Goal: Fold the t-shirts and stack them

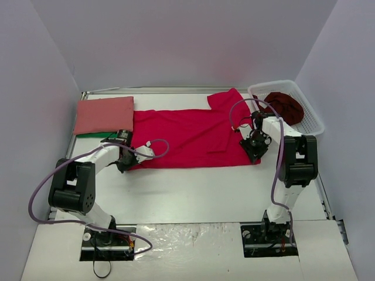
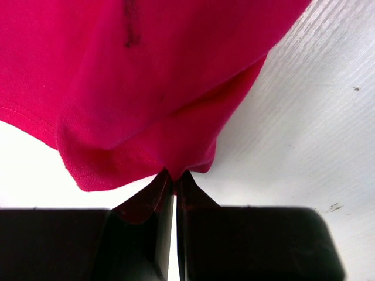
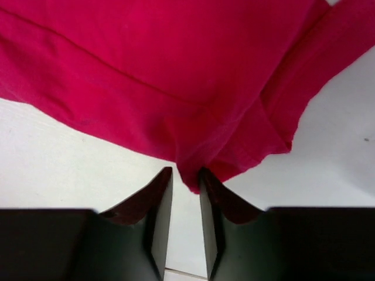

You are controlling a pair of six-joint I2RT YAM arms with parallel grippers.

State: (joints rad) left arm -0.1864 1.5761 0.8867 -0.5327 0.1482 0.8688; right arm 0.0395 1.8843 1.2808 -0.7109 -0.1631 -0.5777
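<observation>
A bright crimson t-shirt (image 1: 187,137) lies spread flat across the middle of the table. My left gripper (image 1: 125,164) is at its near left corner. In the left wrist view that gripper (image 2: 174,175) is shut on the shirt's hem corner (image 2: 146,88). My right gripper (image 1: 253,151) is at the near right corner. In the right wrist view its jaws (image 3: 186,174) stand a little apart, with a tip of the crimson cloth (image 3: 176,76) hanging between them. A folded salmon-red t-shirt (image 1: 105,114) lies at the back left. A dark maroon t-shirt (image 1: 285,106) sits bunched in the basket.
A white lattice basket (image 1: 313,120) stands at the back right, close behind my right arm. A green strip (image 1: 94,134) shows under the salmon shirt's near edge. Grey walls close in the table on three sides.
</observation>
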